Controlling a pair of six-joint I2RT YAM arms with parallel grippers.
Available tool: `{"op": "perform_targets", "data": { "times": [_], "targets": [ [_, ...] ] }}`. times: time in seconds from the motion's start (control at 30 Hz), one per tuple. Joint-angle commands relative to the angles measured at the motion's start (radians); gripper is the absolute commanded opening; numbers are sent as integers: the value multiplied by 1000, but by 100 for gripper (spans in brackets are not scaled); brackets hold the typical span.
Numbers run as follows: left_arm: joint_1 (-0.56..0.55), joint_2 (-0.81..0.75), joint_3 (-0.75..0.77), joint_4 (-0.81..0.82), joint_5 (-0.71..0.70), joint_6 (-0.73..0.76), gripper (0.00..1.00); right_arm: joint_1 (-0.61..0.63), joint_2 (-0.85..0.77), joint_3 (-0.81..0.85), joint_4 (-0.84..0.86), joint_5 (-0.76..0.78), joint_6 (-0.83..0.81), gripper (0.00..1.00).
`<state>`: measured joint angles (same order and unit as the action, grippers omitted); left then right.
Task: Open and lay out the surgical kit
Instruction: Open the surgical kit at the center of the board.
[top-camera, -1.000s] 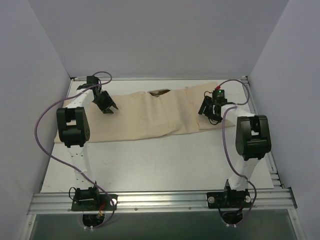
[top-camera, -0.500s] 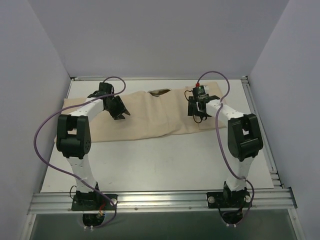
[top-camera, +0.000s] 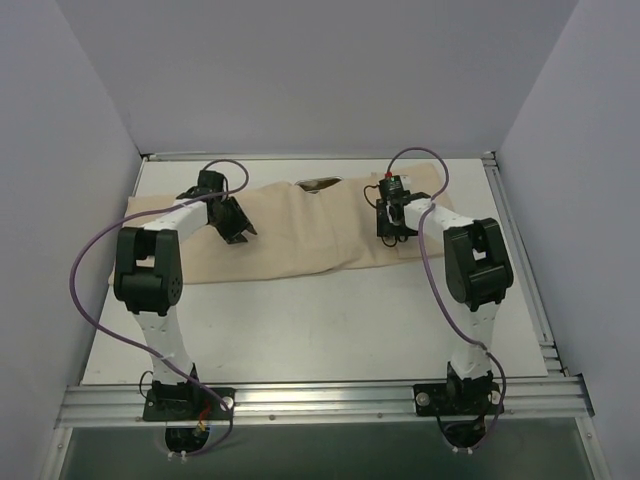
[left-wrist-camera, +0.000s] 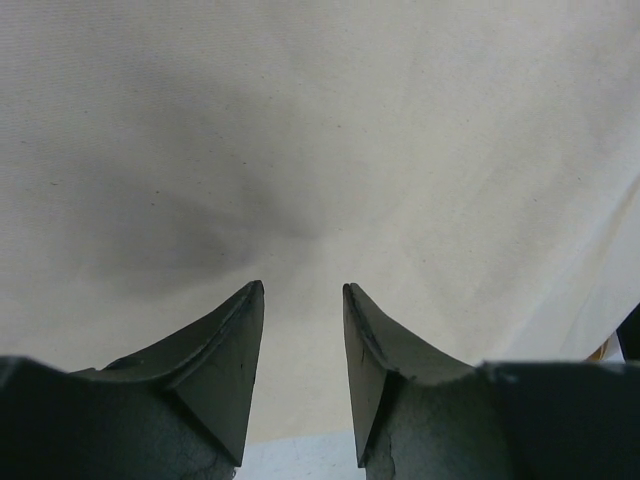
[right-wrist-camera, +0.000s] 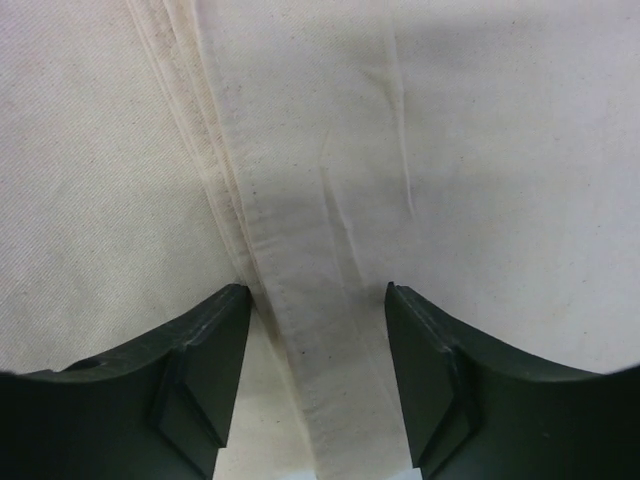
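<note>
A lab test cell: blank white walls (top-camera: 300, 70) around an aluminium-railed table (top-camera: 320, 320).

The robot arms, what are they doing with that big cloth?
Both arms reach onto the beige cloth wrap of a surgical kit. The left gripper is open above a smooth part. The right gripper is open too, straddling a folded hem. Neither has grabbed anything yet, and the wrap lies folded.
</note>
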<state>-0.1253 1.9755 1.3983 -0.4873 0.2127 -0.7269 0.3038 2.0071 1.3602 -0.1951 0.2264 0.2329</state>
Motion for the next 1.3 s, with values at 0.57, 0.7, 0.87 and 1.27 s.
{"op": "perform_targets", "data": {
  "times": [0.57, 0.7, 0.87, 1.27],
  "targets": [
    [62, 108, 82, -33, -30, 6, 39, -144, -30, 166, -159, 261, 25, 0],
    [62, 103, 108, -53, -35, 17, 39, -342, -60, 226, -199, 370, -6, 0],
    [59, 91, 163, -95, -18, 32, 38, -451, -94, 304, -221, 308, -4, 70],
    [81, 28, 71, -65, 25, 32, 13, -261, 28, 258, -37, -97, 101, 30]
  ]
}}
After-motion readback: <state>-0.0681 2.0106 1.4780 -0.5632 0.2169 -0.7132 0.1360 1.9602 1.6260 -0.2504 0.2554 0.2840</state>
